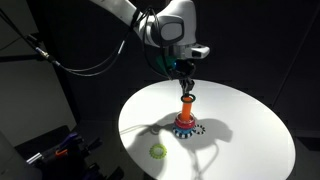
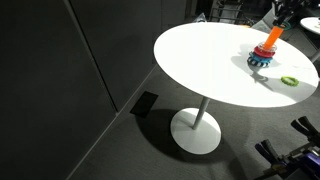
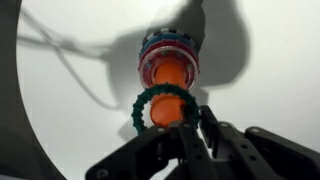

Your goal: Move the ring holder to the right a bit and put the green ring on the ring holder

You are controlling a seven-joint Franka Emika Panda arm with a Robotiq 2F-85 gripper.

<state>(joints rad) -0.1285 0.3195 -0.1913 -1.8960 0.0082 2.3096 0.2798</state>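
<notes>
Black Robotiq gripper looks clamped on the near edge of the thin dark green ring. Ring is around the tip of the orange peg of the ring holder (red and blue rings already stacked on it), not yet down at the base.

Risks:
- Off-centre release: ring snags on the peg tip.
- Sideways pull while gripped: holder tips or slides.

Holder stands near the middle of the white round table, edges well apart, open room on most sides. Lime yellow-green ring lies apart, out of the path.
</notes>
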